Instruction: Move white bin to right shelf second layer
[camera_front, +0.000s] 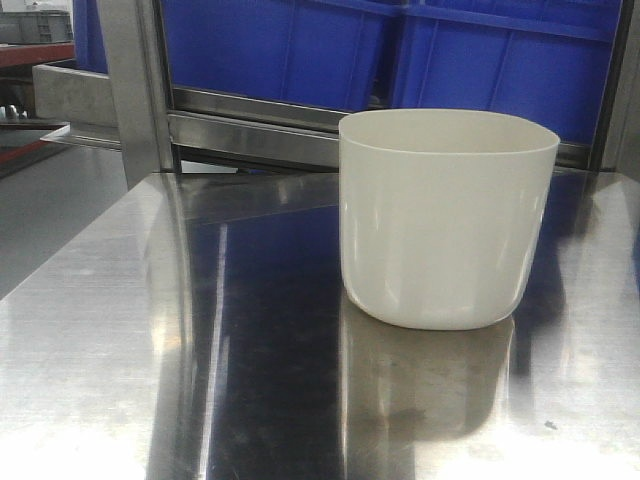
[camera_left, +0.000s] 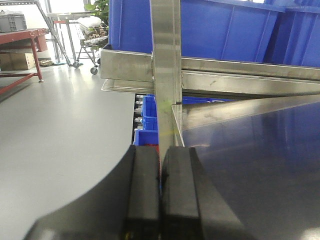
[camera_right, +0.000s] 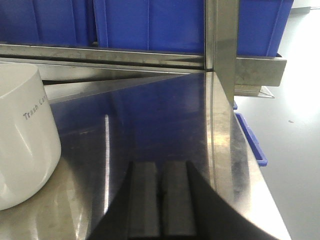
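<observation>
The white bin (camera_front: 445, 215) stands upright and empty on the shiny steel table (camera_front: 150, 350), right of centre; neither gripper shows in the front view. In the right wrist view the bin (camera_right: 22, 140) sits at the left edge, with my right gripper (camera_right: 160, 167) shut and empty low over the table, to the bin's right and apart from it. My left gripper (camera_left: 160, 152) is shut with nothing in it, hanging at the table's left corner beside a steel post (camera_left: 166, 70). The right shelf second layer is out of view.
Large blue crates (camera_front: 400, 50) fill the steel rack level (camera_front: 260, 125) behind the table. The table's right edge (camera_right: 250, 170) drops to grey floor with a small blue bin (camera_right: 252, 140) below. Small blue bins (camera_left: 148, 112) sit under the rack; a cart (camera_left: 92, 35) stands far left.
</observation>
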